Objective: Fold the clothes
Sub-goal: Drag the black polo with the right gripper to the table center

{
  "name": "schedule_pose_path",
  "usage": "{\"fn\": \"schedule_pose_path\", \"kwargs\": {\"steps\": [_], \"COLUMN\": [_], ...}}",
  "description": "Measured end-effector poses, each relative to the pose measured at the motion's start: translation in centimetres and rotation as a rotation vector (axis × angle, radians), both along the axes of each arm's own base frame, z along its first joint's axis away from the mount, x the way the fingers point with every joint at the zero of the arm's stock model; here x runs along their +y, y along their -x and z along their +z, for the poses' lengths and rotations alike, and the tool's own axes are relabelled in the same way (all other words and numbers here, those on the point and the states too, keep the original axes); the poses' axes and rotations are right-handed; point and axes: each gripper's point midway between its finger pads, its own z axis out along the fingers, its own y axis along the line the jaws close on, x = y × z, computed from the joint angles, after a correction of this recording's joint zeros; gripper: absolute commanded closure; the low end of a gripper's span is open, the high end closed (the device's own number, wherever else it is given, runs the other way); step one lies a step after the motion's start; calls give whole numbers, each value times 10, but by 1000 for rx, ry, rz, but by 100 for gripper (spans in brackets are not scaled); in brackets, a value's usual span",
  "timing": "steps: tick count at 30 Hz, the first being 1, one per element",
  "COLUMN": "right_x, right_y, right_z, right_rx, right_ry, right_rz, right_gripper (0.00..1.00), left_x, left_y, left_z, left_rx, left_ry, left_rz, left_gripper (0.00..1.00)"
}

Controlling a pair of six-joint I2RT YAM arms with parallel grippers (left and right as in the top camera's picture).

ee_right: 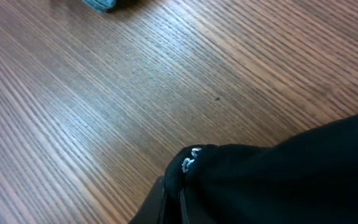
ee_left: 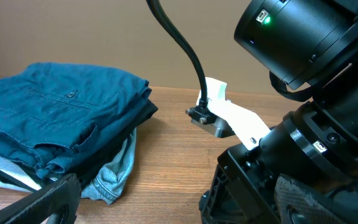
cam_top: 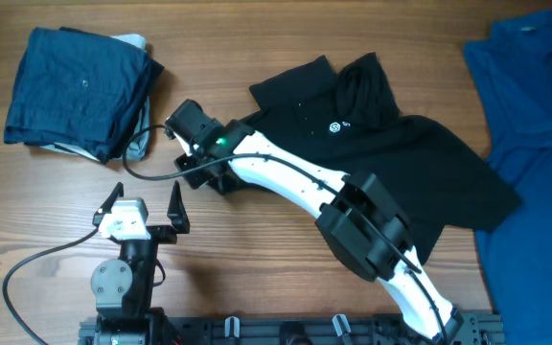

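Observation:
The black T-shirt [cam_top: 410, 163] lies crumpled on the wooden table, right of centre, with its white round logo [cam_top: 334, 126] facing up. My right arm reaches across it to the left. My right gripper [cam_top: 209, 175] is at the shirt's left edge, shut on a fold of the black fabric [ee_right: 278, 180] low over the wood; the pinch shows in the right wrist view [ee_right: 179, 190]. My left gripper [cam_top: 146, 205] is open and empty at the front left, just in front of the right gripper. In the left wrist view the right gripper and arm show close up on the right.
A stack of folded navy garments [cam_top: 80, 86] with a pale one [cam_top: 140, 144] under it lies at the back left, also seen in the left wrist view [ee_left: 55, 118]. A bright blue collared shirt [cam_top: 535, 115] lies along the right edge. The right arm's cable [cam_top: 151, 174] loops over the table.

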Motion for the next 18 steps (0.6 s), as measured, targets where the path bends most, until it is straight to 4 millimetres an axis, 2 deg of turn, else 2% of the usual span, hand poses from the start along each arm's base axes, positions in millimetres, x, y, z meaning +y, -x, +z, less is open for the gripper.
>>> {"fn": "schedule_pose_path", "kwargs": {"steps": [1, 4, 5, 6, 7, 8, 9, 10, 11, 12, 14, 15, 18], "right_x": [-2, -10, -18, -32, -45, -53, -93, -130, -161, -199, -266, -289, -332], "right_y": [-3, -14, -23, -36, -46, -51, -74, -91, -106, -126, -157, -171, -202], "right_z": [1, 21, 43, 74, 96, 108, 153, 177, 190, 193, 181, 173, 141], "right_rx": [-1, -31, -61, -105, -141, -158, -231, -272, -292, -299, -287, -284, -269], "right_ry": [-2, -23, -43, -65, -77, -82, -99, -90, -83, -61, -9, 3, 30], "right_rz": [3, 10, -5, -40, -73, -92, -185, -264, -331, -416, -566, -618, -715], "right_gripper": [52, 44, 43, 44, 48, 52, 57, 59, 58, 59, 62, 65, 65], "left_x": [0, 0, 0, 0, 0, 0, 0, 0, 0, 0, 0, 0, 0], "left_y": [0, 0, 0, 0, 0, 0, 0, 0, 0, 0, 0, 0, 0], "left_z": [0, 0, 0, 0, 0, 0, 0, 0, 0, 0, 0, 0, 0], "left_rx": [0, 0, 0, 0, 0, 0, 0, 0, 0, 0, 0, 0, 0], "left_ry": [0, 0, 0, 0, 0, 0, 0, 0, 0, 0, 0, 0, 0], "left_rz": [0, 0, 0, 0, 0, 0, 0, 0, 0, 0, 0, 0, 0], "left_gripper": [0, 0, 0, 0, 0, 0, 0, 0, 0, 0, 0, 0, 0]}}
